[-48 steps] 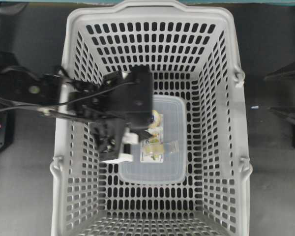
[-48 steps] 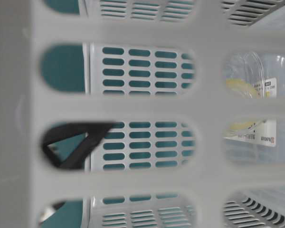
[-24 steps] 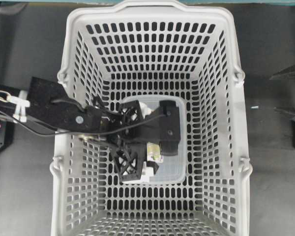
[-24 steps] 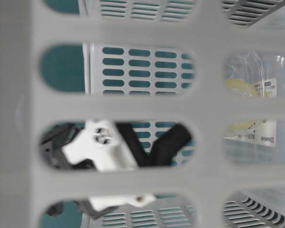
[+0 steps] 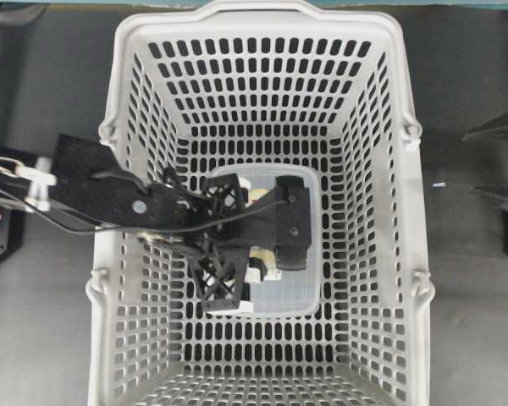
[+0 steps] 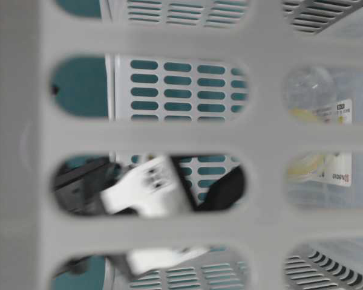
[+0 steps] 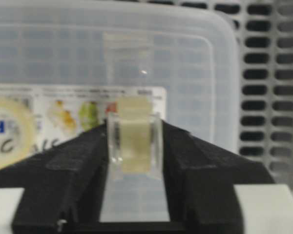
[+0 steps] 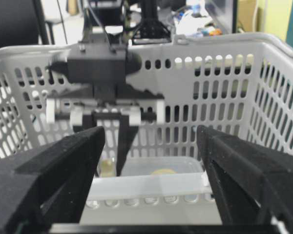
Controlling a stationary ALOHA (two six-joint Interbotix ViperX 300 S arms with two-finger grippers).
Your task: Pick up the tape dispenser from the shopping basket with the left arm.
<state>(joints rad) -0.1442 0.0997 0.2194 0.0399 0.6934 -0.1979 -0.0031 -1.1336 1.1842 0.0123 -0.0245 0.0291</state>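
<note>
- Reaching into the basket [image 5: 110, 127] from its left wall, the left arm [image 5: 102, 194] has its gripper [image 7: 134, 146] low over the clear container [image 5: 309, 182] on the basket floor.
- Left wrist view: the two black pads [image 7: 88, 151] sit against either side of the dispenser [image 7: 134, 141]; jaws narrowed to the width of its clear body, so it reads as a pinch on the dispenser. No daylight visible between pad and plastic on either side.
- Dispenser position: between the fingertips, resting on the container lid, about mid-basket. The container's printed label [image 7: 83, 112] runs off to the left in the wrist view, with the pale round disc [image 7: 10, 129] at the far left end.
- Long axis: the dispenser runs forward from the fingertips, so the jaws close across the narrow clear body, not along its length.
- Judgement: the dispenser's length runs out forward of the grip, so on lifting it may tip towards the far end; a straight vertical rise looks safest, clear of the left wall.
- Overhead view: the dispenser is mostly hidden under the wrist; only a pale scrap shows beside the fingers.
- Right gripper [image 8: 151, 180]: jaws spread wide, holding nothing, outside the basket on its right and well away from the dispenser. The left arm is clearly the nearer.
</note>
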